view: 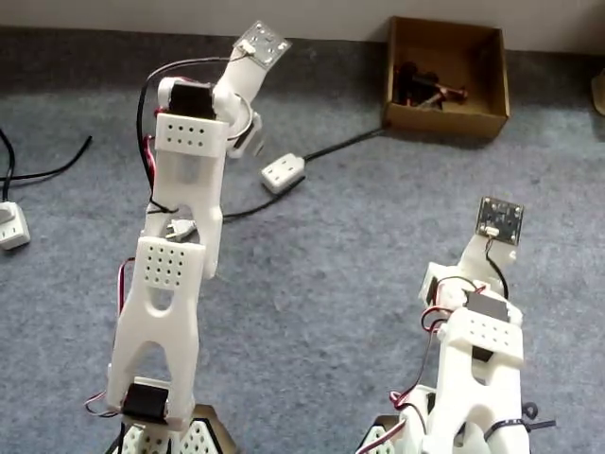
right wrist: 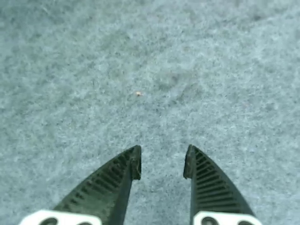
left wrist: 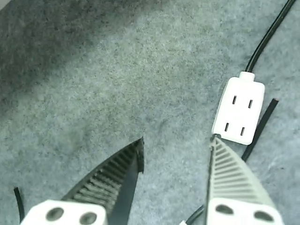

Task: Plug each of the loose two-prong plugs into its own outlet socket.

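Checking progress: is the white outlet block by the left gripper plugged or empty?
Empty: the white outlet block shows both pairs of slots bare on its visible face, nothing inserted.

The table cover (view: pixel 331 284) is grey cloth, matt and fuzzy. The outlet socket (left wrist: pixel 239 110) is smooth white plastic with a slight sheen; its cord (left wrist: pixel 268 37) is smooth and black. The left arm (view: pixel 175 274) and right arm (view: pixel 482 350) are matt white plastic. The box (view: pixel 444 120) is plain brown cardboard.
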You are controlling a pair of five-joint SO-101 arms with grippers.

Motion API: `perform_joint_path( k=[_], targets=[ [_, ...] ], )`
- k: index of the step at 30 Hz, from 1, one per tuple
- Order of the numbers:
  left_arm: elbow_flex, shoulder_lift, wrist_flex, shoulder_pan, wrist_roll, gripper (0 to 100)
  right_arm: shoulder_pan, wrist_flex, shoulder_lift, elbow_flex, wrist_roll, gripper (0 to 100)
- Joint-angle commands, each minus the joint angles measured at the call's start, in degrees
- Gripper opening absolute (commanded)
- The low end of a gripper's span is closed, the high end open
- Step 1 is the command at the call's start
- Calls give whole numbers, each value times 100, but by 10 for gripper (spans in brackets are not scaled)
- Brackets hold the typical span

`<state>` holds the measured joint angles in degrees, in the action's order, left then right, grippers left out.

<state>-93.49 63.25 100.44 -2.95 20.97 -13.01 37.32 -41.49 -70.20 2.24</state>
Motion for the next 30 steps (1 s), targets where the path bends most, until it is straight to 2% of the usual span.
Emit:
perform_joint_path(
  k=[1, 17, 26, 30],
  targets=[
    [-198, -523, 79, -48, -273, 213, 40, -101, -163, -13, 62, 152],
    [-4, -1859, 88, -40, -598, 213, 48, -110, -154, -13, 62, 152],
    [2167, -3705, 53, -57, -589, 213, 48, -110, -154, -13, 62, 152],
    [2809, -4031, 44, -66, -554, 214, 48, -110, -154, -13, 62, 152]
  ],
)
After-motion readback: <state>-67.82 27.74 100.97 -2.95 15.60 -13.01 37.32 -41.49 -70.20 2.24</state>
